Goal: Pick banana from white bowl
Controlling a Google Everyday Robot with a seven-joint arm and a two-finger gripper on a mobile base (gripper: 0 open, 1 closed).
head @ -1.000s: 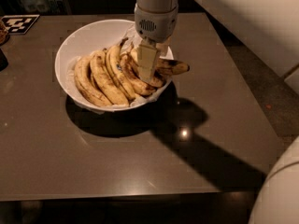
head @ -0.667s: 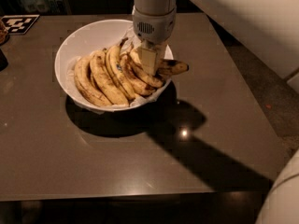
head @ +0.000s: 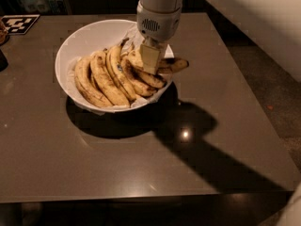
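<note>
The white bowl [head: 84, 36] stands on the table at the back left and holds several spotted yellow bananas on crumpled white paper. The banana [head: 175, 65] lies at the bowl's right side, with its dark-brown end poking out over the rim. My gripper [head: 150, 60] hangs straight down from the white wrist over the bowl's right part and is shut on this banana near its middle. The gripper hides the banana's middle.
The other bananas [head: 106, 81] lie side by side in the bowl to the left of the gripper. The dark brown table [head: 141, 164] stretches out in front. A black-and-white marker tag [head: 19, 23] lies at the back left corner. The arm's shadow falls to the right front.
The gripper stays at the bowl's right side. The banana's dark end looks a touch higher over the rim than before.
</note>
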